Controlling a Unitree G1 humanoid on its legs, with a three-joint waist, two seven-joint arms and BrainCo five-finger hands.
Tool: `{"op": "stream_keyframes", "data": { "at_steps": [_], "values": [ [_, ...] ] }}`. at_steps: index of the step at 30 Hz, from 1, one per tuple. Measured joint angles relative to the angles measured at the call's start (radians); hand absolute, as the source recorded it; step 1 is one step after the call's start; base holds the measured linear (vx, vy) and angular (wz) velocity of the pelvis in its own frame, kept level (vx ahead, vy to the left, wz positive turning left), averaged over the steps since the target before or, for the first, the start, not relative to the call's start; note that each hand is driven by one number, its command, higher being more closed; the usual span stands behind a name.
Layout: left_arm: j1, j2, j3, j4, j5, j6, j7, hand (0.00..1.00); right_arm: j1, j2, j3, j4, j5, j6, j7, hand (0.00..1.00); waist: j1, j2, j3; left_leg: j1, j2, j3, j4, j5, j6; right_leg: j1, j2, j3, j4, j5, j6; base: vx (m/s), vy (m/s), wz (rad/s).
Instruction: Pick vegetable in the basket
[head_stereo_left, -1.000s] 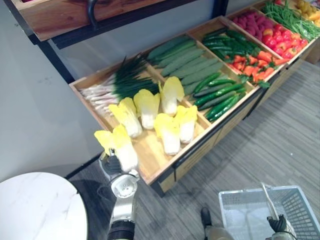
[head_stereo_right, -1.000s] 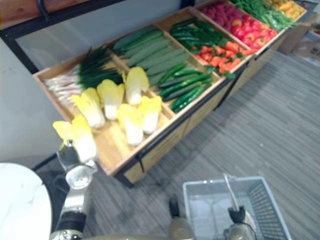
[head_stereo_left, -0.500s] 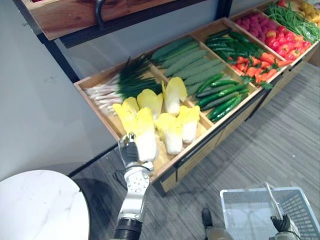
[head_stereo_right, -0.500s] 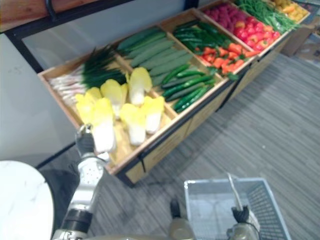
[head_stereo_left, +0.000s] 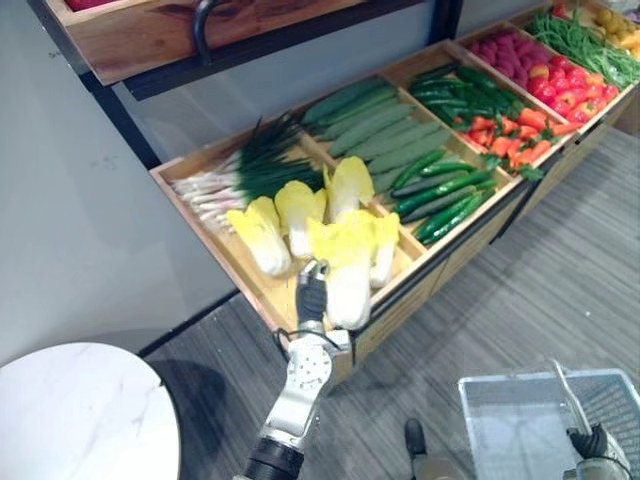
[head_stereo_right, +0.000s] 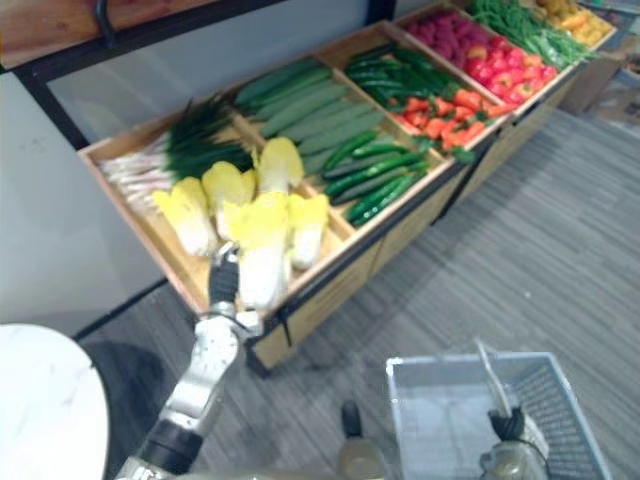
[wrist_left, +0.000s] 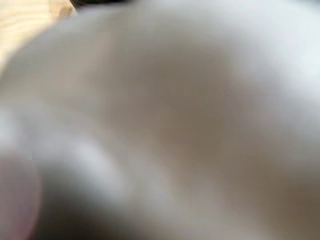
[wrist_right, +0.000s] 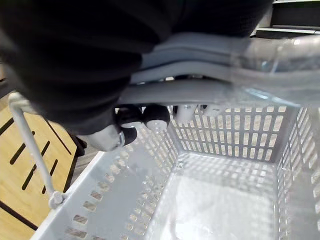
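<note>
My left hand (head_stereo_left: 312, 298) is shut on a Chinese cabbage (head_stereo_left: 346, 268) with a white stem and yellow leaves. It holds the cabbage upright over the front edge of the wooden cabbage crate (head_stereo_left: 262, 295). The cabbage's pale surface (wrist_left: 175, 125) sits right against the left wrist camera. A white plastic mesh basket (head_stereo_left: 478, 392) hangs low at the right, over the floor. My right hand (head_stereo_left: 598, 444) is shut on the basket's handle (wrist_right: 200, 92), its dark-tipped fingers (wrist_right: 150, 117) curled under the bar. The basket's mesh wall (wrist_right: 225, 135) and bottom show below them.
Several more cabbages (head_stereo_left: 262, 232) lie in the crate beside spring onions (head_stereo_left: 240, 170). Further crates hold cucumbers (head_stereo_left: 440, 195), carrots (head_stereo_left: 505, 130) and tomatoes (head_stereo_left: 560, 85). A round white marble table (head_stereo_left: 80, 410) stands at the lower left. Grey striped floor (head_stereo_left: 560, 290) lies before the shelf.
My left hand has carried the cabbage to the right, from the crate's left front corner to its front middle. The basket and right hand sit a little further right in view.
</note>
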Motion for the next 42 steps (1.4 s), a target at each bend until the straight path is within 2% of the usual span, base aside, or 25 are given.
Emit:
{"op": "stream_keyframes", "data": {
  "at_steps": [2,7,13,18,23,27,29,34,36,42],
  "values": [
    [-0.015,0.000,-0.070,0.000,-0.001,0.000,-0.030,1.00,-0.008,-0.008,-0.042,-0.003,0.004,0.003,0.000,1.00,0.019,-0.002,-0.005,0.008,0.000,0.020,0.000,-0.002,0.002,0.000,-0.001,0.018,0.000,0.004,0.000,-0.03,-0.012,-0.22],
    [-0.040,-0.011,-0.200,-0.037,-0.002,0.000,-0.078,1.00,-0.022,-0.017,-0.096,-0.067,0.013,0.028,0.001,1.00,0.019,-0.012,-0.031,0.010,0.004,0.055,0.024,-0.022,0.006,0.000,0.003,0.040,0.000,0.005,0.003,-0.05,-0.034,-0.16],
    [-0.081,-0.021,-0.331,-0.042,-0.004,0.000,-0.126,1.00,-0.021,-0.034,-0.093,-0.241,0.042,0.037,0.018,1.00,0.018,-0.016,-0.035,0.021,0.017,0.114,0.067,-0.058,0.001,-0.001,0.016,0.086,0.002,0.007,0.007,-0.04,-0.034,-0.25],
    [-0.094,-0.022,-0.421,-0.041,-0.040,0.000,-0.151,1.00,-0.017,-0.080,-0.016,-0.390,0.048,0.042,0.042,1.00,0.016,-0.026,-0.041,0.044,0.021,0.165,0.068,-0.066,-0.007,-0.007,0.031,0.123,0.003,0.007,0.007,-0.02,-0.040,-0.22],
    [-0.104,-0.022,-0.464,-0.017,-0.039,0.000,-0.172,1.00,-0.015,-0.091,0.045,-0.553,0.050,0.041,0.062,1.00,-0.005,-0.029,-0.043,0.058,0.020,0.209,0.067,-0.066,-0.008,-0.024,0.040,0.150,0.018,0.008,0.008,-0.01,-0.038,-0.19],
    [-0.119,-0.022,-0.494,0.075,-0.036,0.002,-0.181,1.00,0.021,-0.106,0.100,-0.677,0.061,0.023,0.089,1.00,-0.021,-0.038,-0.046,0.062,0.015,0.233,0.064,-0.067,-0.010,-0.035,0.044,0.172,0.023,0.008,0.008,-0.04,-0.050,-0.16],
    [-0.121,-0.022,-0.498,0.102,-0.029,0.002,-0.180,1.00,0.028,-0.105,0.130,-0.696,0.081,0.020,0.109,1.00,-0.034,-0.042,-0.048,0.062,0.015,0.233,0.062,-0.067,-0.010,-0.036,0.044,0.173,0.024,0.008,0.008,-0.05,-0.067,-0.02],
    [-0.123,-0.022,-0.500,0.206,0.010,0.014,-0.172,1.00,0.120,-0.104,0.162,-0.774,0.124,0.015,0.160,1.00,-0.046,-0.049,-0.048,0.063,0.009,0.233,0.050,-0.067,-0.009,-0.040,0.045,0.180,0.024,0.008,0.008,-0.05,-0.063,-0.03],
    [-0.123,-0.022,-0.499,0.246,0.023,0.032,-0.167,1.00,0.147,-0.103,0.192,-0.787,0.152,0.014,0.182,1.00,-0.066,-0.051,-0.046,0.063,0.005,0.232,0.048,-0.067,-0.009,-0.042,0.044,0.183,0.024,0.008,0.008,-0.03,-0.059,-0.03],
    [-0.123,-0.022,-0.498,0.313,0.060,0.044,-0.148,1.00,0.216,-0.104,0.219,-0.806,0.230,-0.002,0.251,1.00,-0.091,-0.054,-0.044,0.059,-0.004,0.231,0.045,-0.066,-0.007,-0.053,0.041,0.195,0.025,0.011,0.012,-0.03,-0.065,-0.05]
  ]
}}
